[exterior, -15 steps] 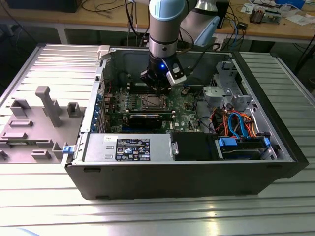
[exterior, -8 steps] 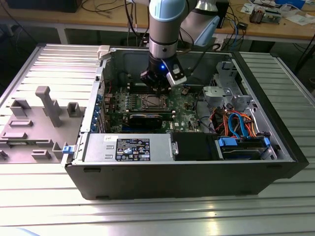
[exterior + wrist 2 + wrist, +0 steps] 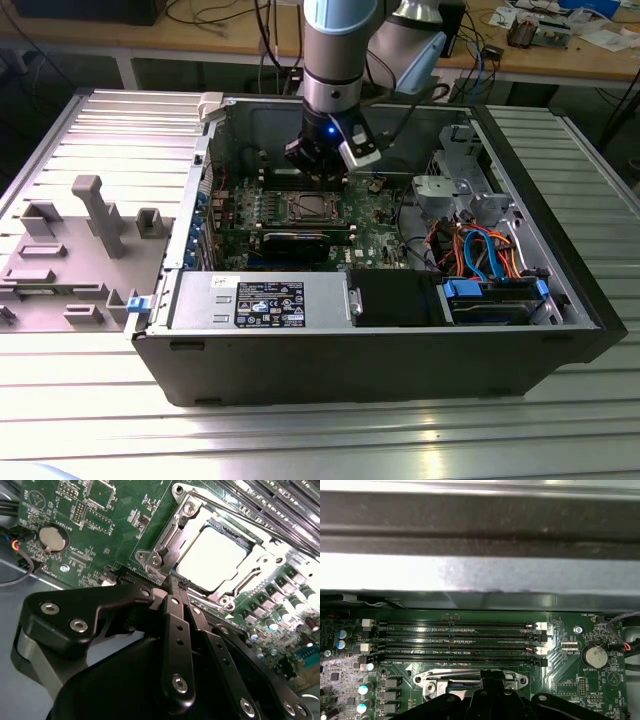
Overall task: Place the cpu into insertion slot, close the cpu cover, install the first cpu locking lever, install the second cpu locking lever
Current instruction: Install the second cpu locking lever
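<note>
The cpu (image 3: 212,555) lies flat in the insertion slot (image 3: 240,534) on the green motherboard (image 3: 95,535), with the silver cpu cover (image 3: 167,542) down around it; the gripper (image 3: 176,587) is just beside the cover's edge, its black fingers (image 3: 177,625) pressed together and clenched on nothing; in the exterior view the arm (image 3: 335,50) stands straight down into the open computer case (image 3: 380,350), with the gripper (image 3: 318,165) low over the socket; the memory slots (image 3: 460,640) lie just past it; a round coin battery (image 3: 53,538) sits further off.
</note>
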Available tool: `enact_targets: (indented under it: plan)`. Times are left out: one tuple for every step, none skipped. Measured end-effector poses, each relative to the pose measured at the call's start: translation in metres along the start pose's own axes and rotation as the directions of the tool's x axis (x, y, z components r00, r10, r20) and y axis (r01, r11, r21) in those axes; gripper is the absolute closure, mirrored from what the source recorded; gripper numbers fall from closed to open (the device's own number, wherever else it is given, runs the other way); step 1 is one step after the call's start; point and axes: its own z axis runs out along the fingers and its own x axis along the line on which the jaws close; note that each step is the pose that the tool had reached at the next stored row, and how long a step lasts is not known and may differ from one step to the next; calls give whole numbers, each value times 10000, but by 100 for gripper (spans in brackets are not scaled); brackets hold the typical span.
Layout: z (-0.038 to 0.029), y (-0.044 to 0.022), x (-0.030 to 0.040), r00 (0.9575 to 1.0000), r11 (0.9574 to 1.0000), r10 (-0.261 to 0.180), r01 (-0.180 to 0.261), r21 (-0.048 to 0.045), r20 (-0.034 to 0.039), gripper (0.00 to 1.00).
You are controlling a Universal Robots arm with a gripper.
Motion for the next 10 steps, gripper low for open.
enact_targets:
  plan:
    - [-31,3,-1,10000,10000,-1,1,0,0,89]
    - [-44,5,-1,10000,10000,0,0,0,0,89]
    - [-49,6,-1,10000,10000,-1,1,-1,1,89]
    - [-50,3,-1,10000,10000,-2,2,-1,0,89]
    - [-52,-14,-1,10000,10000,-1,1,1,0,89]
    - [-53,-23,0,10000,10000,1,-1,0,0,89]
    - [-53,-23,0,10000,10000,1,-1,0,0,89]
    - [-53,-23,0,10000,10000,2,-2,0,0,89]
    - [-53,-23,0,10000,10000,1,-1,0,0,89]
    - [-53,-24,-1,10000,10000,0,0,0,0,89]
